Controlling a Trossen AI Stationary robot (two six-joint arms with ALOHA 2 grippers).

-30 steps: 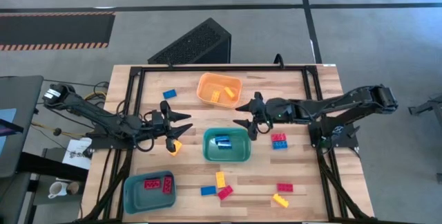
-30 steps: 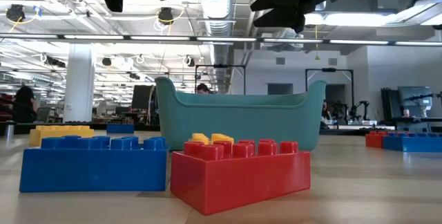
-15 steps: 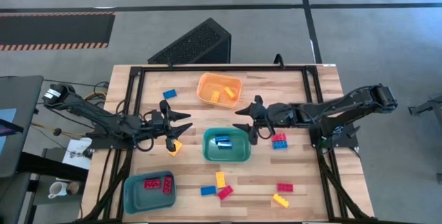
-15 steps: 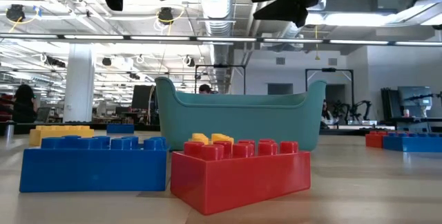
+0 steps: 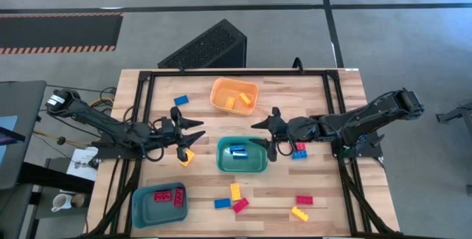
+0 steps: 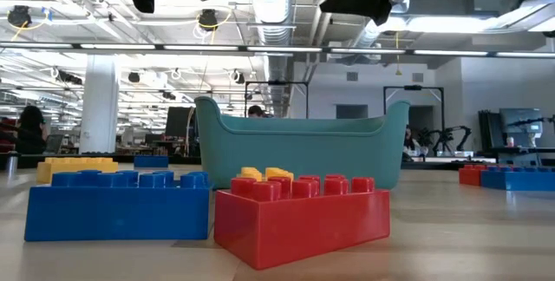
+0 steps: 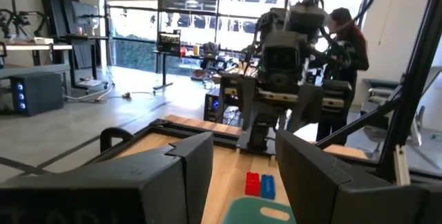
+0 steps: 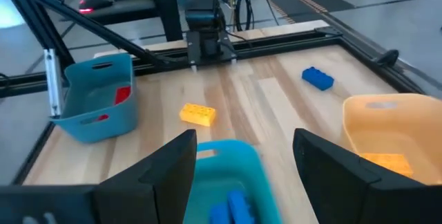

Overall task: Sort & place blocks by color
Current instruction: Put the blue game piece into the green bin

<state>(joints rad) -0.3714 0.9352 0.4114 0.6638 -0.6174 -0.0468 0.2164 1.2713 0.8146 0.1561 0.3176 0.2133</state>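
right tool [image 5: 270,137] at frame centre-right, over the right rim of the teal bin [image 5: 242,155], fingers spread wide, empty. nearest loose blocks: red-and-blue pair [image 5: 298,150] just right of it on the wooden tabletop [image 5: 324,187]. left tool [image 5: 188,137] centre-left, part open, empty; yellow block [image 5: 188,157] just below it. bricks are glossy, studded plastic.

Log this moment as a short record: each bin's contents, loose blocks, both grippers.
orange bin: two yellow blocks
teal bin: blue blocks
blue bin: two red blocks
loose blocks: red, yellow and blue ones scattered on the table
left gripper: open, empty, above a yellow block
right gripper: open, empty, over the teal bin's right edge
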